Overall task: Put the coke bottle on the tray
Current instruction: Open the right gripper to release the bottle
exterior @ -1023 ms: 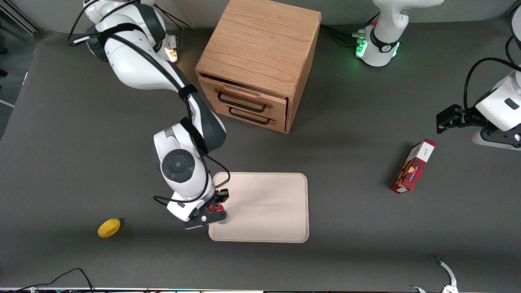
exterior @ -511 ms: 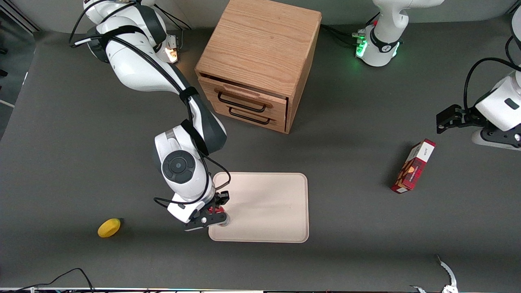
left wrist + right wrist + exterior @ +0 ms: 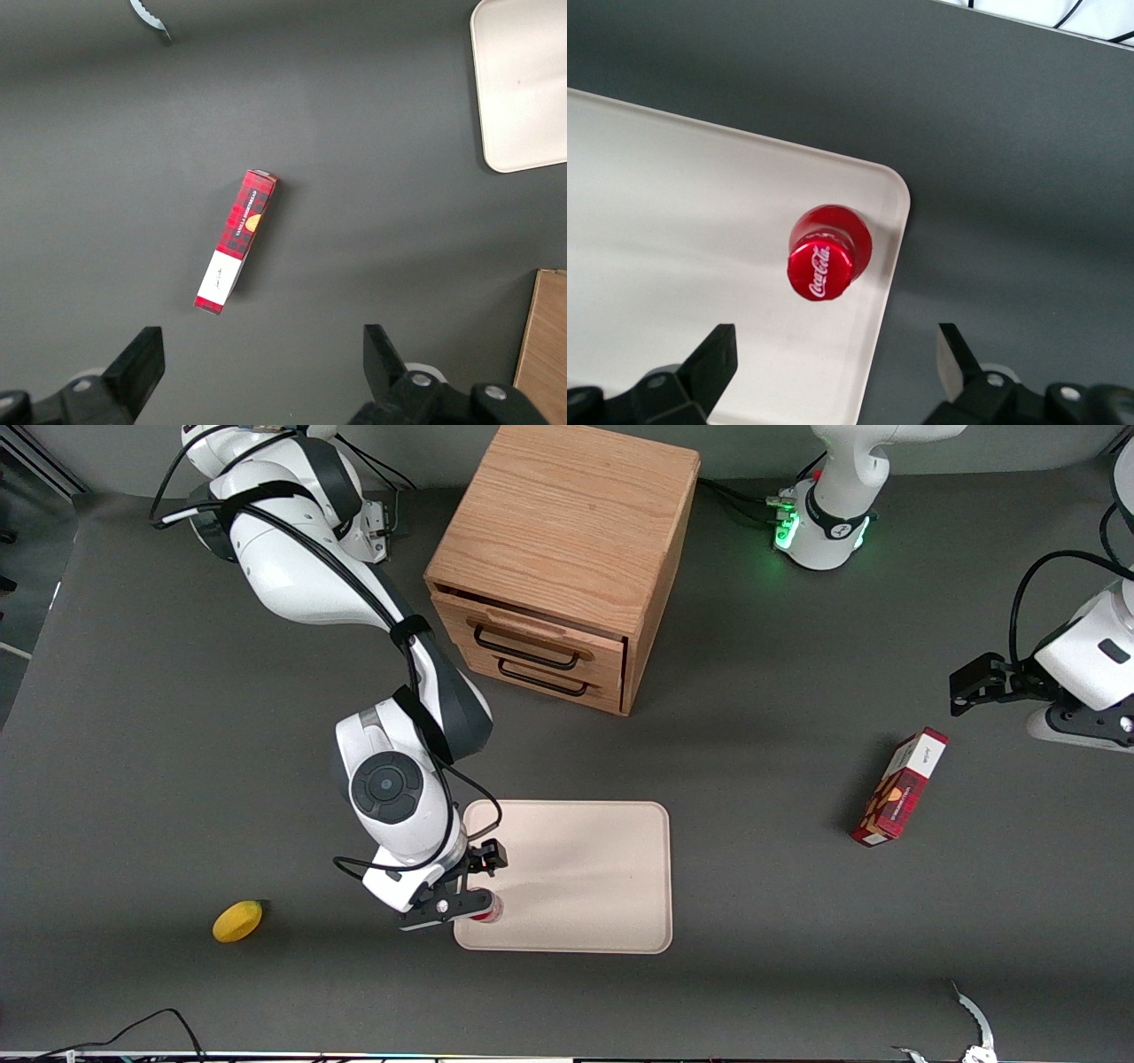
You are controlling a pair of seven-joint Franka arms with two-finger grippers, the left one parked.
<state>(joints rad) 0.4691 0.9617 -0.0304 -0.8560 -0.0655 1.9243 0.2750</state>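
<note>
A tiny red coke bottle [image 3: 829, 256] with a red cap stands upright on a pale cream tray [image 3: 673, 230], close to one of the tray's rounded corners and just inside its low rim. Seen from the front camera, the bottle [image 3: 489, 908] sits in the lower middle of the frame, at the tray [image 3: 585, 877] corner nearest that camera and toward the working arm's end of the desk.

The gripper [image 3: 474, 886] hangs directly above the bottle. Its two fingers [image 3: 713, 359] are spread wide apart, one on each side of the bottle and clear of it; nothing is held between them.

The tray lies flat on a dark grey desk [image 3: 753, 992]. A wooden drawer cabinet [image 3: 558, 558] with two black handles stands in the upper middle of the front frame, farther from the camera than the tray. A small yellow lemon [image 3: 237, 920] lies on the desk in the lower left of the frame, near the working arm's end, well apart from the tray. A red and white carton [image 3: 899, 786] lies flat at the right of the frame, toward the parked arm's end; it [image 3: 236, 241] also appears at the centre of the left wrist picture.
</note>
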